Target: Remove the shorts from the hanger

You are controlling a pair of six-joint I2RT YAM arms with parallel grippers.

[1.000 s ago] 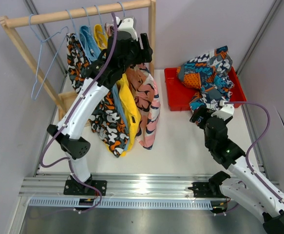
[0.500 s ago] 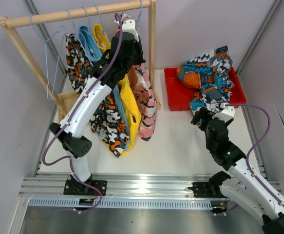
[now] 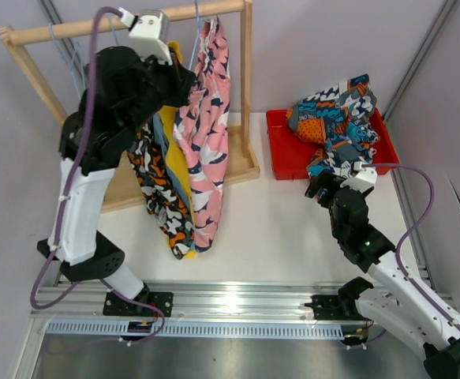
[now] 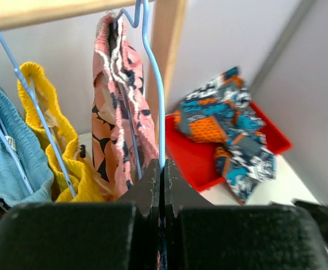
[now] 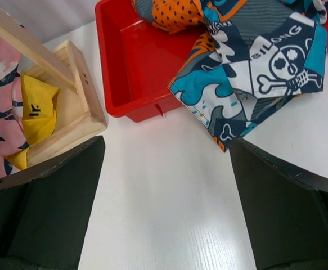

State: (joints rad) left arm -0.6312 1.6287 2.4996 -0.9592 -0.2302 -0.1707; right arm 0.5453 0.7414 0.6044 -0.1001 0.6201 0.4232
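Top view: your left arm rears high, left pincer (image 3: 184,82) beside the hanging pink patterned shorts (image 3: 206,126). Left wrist: jaws clamped together on the blue hanger (image 4: 154,84) carrying them. Right wrist: right pincer (image 5: 166,144) spread apart above the surface (image 5: 152,202), blue-orange shorts (image 5: 254,62) ahead in the red tray (image 5: 124,73).

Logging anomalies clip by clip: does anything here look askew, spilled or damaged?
One thing: the blue-orange shorts are heaped loosely in the red tray, and one corner spills over its front rim onto the table. The pink shorts hang bunched on a blue hanger pinched by the left gripper. No damage visible.
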